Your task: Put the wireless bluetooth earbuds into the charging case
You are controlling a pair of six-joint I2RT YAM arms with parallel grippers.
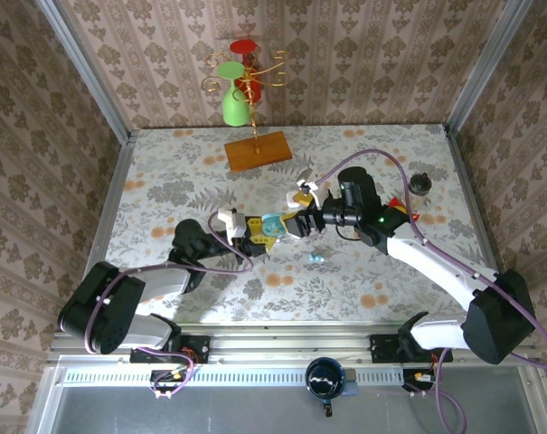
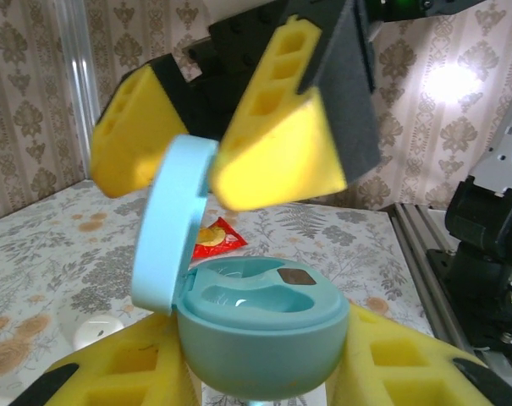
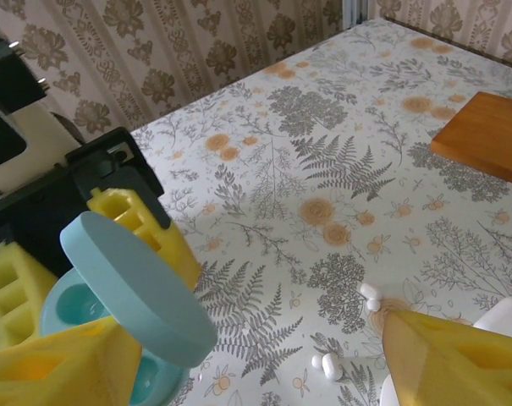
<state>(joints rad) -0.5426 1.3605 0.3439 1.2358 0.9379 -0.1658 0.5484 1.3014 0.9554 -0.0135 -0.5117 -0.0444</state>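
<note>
overhead, the left gripper point(image 1: 266, 231) is clenched on the open pale blue charging case point(image 1: 273, 226) over the middle of the desk point(image 1: 165, 190); the right gripper point(image 1: 297, 223), jaws spread, sits at its 3 o'clock, and a blue earbud point(image 1: 315, 259) lies at the case's 5 o'clock. left wrist: the raised lid point(image 2: 173, 233) has its top between the right gripper's yellow fingers point(image 2: 277, 156). right wrist: white earbuds point(image 3: 327, 364) lie at the case's 3 o'clock.

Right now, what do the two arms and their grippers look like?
The left arm and right arm have bulky black joint housings and white links, each trailed by a looping purple cable. A green light glows near the right wrist. The left gripper and right gripper carry yellow wedge-shaped fingers with rectangular hollows, on black backing.
</note>
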